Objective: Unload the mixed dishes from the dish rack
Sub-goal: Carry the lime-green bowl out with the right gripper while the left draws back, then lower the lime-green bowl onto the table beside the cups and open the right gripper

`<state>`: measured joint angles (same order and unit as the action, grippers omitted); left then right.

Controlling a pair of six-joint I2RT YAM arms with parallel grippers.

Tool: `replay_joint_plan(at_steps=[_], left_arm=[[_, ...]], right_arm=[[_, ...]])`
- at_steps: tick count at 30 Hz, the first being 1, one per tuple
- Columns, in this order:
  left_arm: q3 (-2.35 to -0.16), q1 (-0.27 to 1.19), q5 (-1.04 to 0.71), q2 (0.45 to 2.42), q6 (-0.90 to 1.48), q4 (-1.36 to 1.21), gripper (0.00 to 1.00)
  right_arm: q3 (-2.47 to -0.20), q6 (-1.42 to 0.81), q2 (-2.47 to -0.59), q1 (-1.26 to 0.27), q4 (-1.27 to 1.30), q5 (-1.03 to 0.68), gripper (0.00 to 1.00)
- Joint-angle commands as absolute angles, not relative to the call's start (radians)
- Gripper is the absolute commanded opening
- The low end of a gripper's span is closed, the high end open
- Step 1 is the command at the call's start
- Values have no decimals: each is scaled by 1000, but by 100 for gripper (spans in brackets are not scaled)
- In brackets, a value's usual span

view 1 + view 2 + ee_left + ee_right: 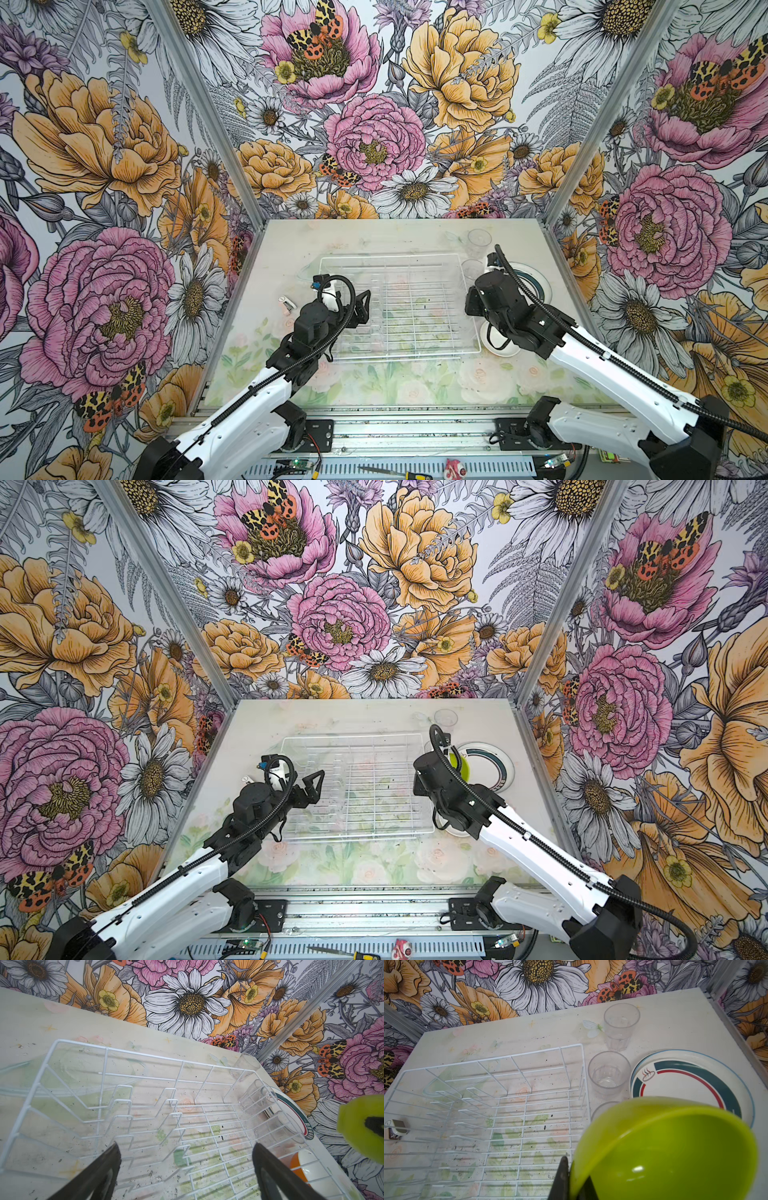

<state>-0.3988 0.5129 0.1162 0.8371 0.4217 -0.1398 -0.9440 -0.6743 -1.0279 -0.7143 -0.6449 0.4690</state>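
Right of the rack (510, 1056), the right gripper (575, 1176) is holding the green bowl (664, 1151) beside the plates (691, 1084); the left gripper (187, 1153) is gaping wide

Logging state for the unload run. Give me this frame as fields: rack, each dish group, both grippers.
dish rack: mid-table, no plate, tumbler or bowl in it
plates: stacked flat on the table, right of the rack
tumblers: three, upright, in a row outside the rack's right side
orange bowl: on the table by the rack's near right corner
lime-green bowl: tilted, held by its rim beside the plates
right gripper: jaws shut on the bowl's rim
left gripper: jaws open, empty, over the rack's left part
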Motion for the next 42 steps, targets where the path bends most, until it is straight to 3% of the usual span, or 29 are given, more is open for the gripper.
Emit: replay_joint_plan(at_steps=[1,7,14,23,31,36,42], left_arm=[[-381,503,132,813,443,-170,99],[-377,502,136,808,448,-172,99],[-376,499,156,794,454,-157,99],[-387,489,161,793,473,-136,99],[-437,435,104,803,520,-76,99],[-448,418,115,790,522,-61,99],[-475,395,119,813,515,-32,99]], right_arm=[[-896,-715,-960,-702,-631,550,0],[-801,-790,-896,-669,-657,573,0],[-710,-866,-908,-598,-658,439,0],[-725,-846,-1096,-580,-657,290,0],[-746,-833,-1219,-568,-658,256,0],[-746,-827,-1197,-565,-658,252,39],[-752,-803,-1127,-557,-658,248,51]])
